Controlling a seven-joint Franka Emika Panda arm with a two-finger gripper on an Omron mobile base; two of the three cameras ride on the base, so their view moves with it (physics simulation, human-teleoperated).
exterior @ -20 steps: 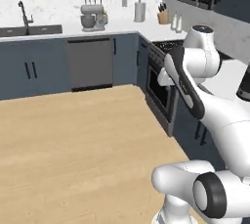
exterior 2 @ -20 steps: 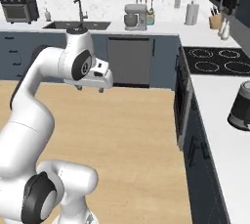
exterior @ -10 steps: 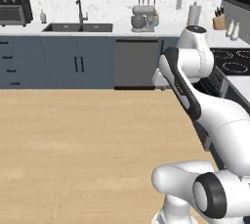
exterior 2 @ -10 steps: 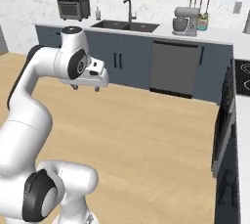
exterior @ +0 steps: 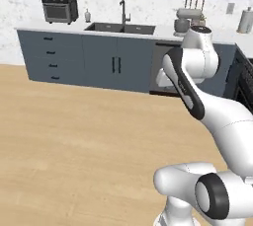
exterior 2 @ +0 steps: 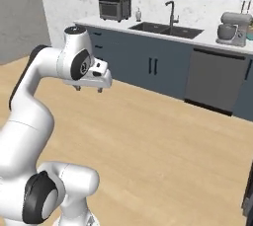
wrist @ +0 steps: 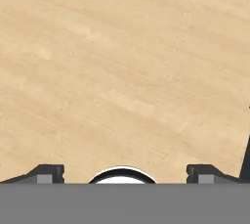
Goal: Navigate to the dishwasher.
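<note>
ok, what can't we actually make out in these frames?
- Dishwasher: in the left base view the arm covers most of its front.
- Oven: cut off by the right edge of the left base view.
- Gripper: fingers show only as tips in the hand view; nothing between them.
- Small bottle by the sink: too small to identify.

Black toaster oven (exterior: 59,7) on the counter's left end, sink faucet (exterior 2: 172,14), stand mixer (exterior 2: 230,29) (grey), wood floor (wrist: 122,71)
</note>
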